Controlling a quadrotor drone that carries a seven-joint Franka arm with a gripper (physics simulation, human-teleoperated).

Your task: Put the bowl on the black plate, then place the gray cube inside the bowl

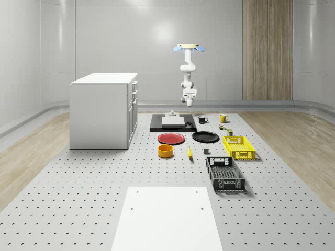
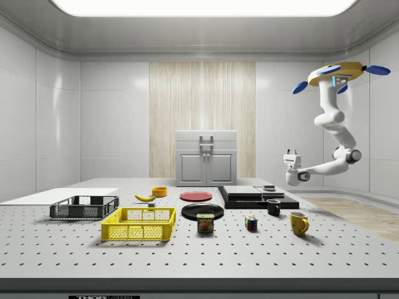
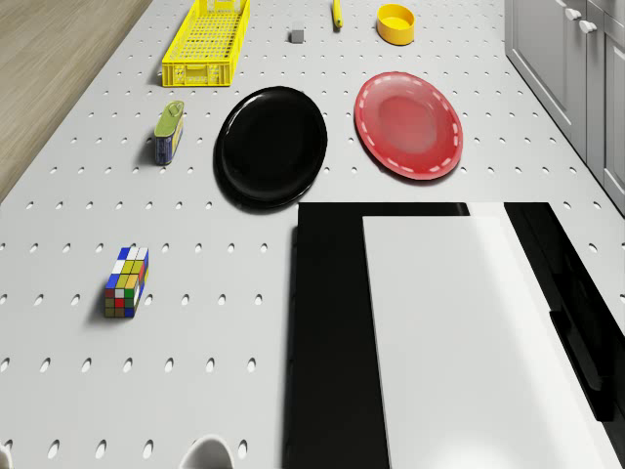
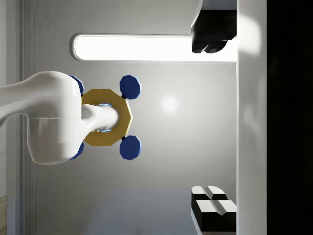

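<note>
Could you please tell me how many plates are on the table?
2: the black plate lies beside the red plate, both just in front of the black slab. None seems hidden.

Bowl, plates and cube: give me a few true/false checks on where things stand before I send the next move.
1. The bowl already sits on the black plate. False: it stands on the table, nearer the red plate.
2. The black plate is bare. True.
3. The gray cube lies on the table beside the yellow crate. True.
4. The drone rests on the cabinet. False: it hovers in the air past the table's far end, with the gripper held above the table.
5. The red and black plates overlap. False: they lie side by side, apart.
</note>
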